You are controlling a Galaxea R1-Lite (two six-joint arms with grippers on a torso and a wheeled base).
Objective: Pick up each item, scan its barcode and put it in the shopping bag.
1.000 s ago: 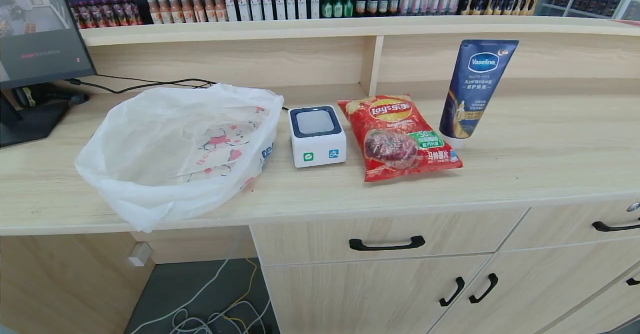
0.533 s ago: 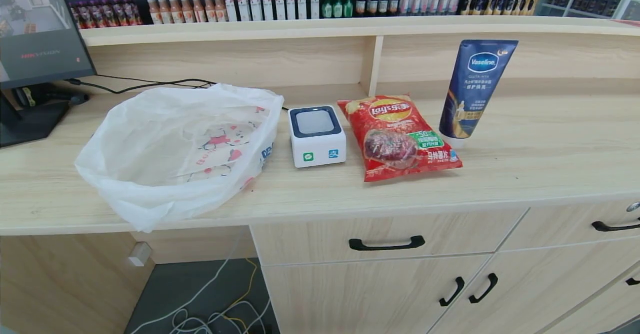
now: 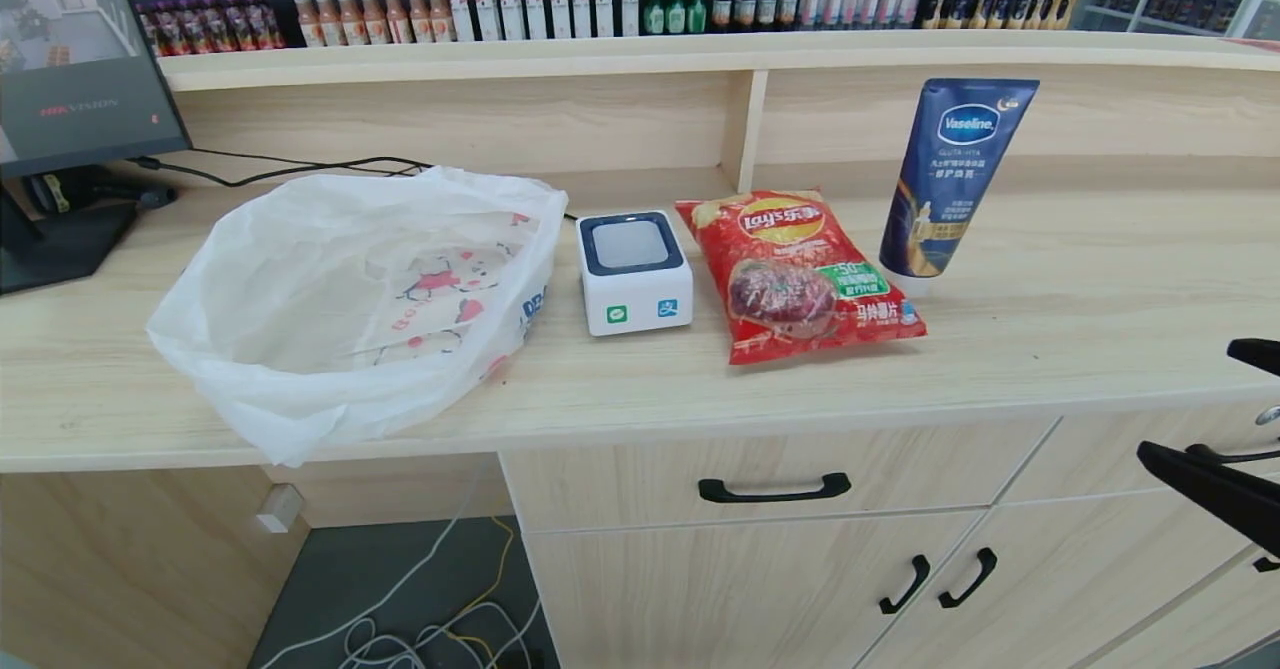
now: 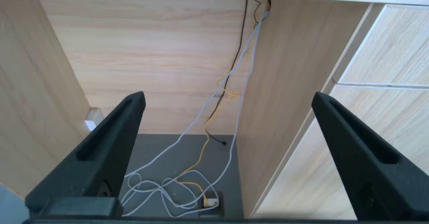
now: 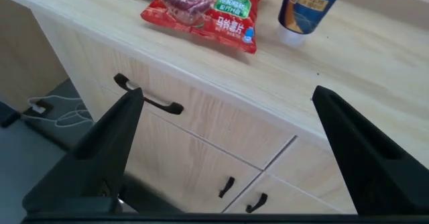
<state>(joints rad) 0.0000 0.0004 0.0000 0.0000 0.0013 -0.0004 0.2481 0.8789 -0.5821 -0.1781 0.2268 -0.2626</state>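
Note:
A red chips bag [image 3: 795, 274] lies flat on the wooden counter [image 3: 1080, 319], just right of a small white scanner [image 3: 633, 271]. A dark blue lotion tube [image 3: 955, 179] stands upright on its cap behind the chips' right side. A white plastic shopping bag [image 3: 350, 299] sits open at the left of the scanner. My right gripper [image 3: 1235, 419] is open at the counter's front edge, far right, and holds nothing; its wrist view shows the chips bag [image 5: 201, 6] and tube [image 5: 308, 6] beyond the gripper [image 5: 228, 95]. My left gripper [image 4: 229, 100] is open below the counter, facing the kneehole.
A monitor [image 3: 70, 59] stands at the far left with a black cable [image 3: 290, 164] running behind the bag. A raised ledge [image 3: 700, 54] backs the counter. Drawers with black handles [image 3: 773, 490] are below. Loose wires [image 4: 194, 177] lie on the kneehole floor.
My right gripper's open fingers have come into the head view at the right edge. The items on the counter have not moved.

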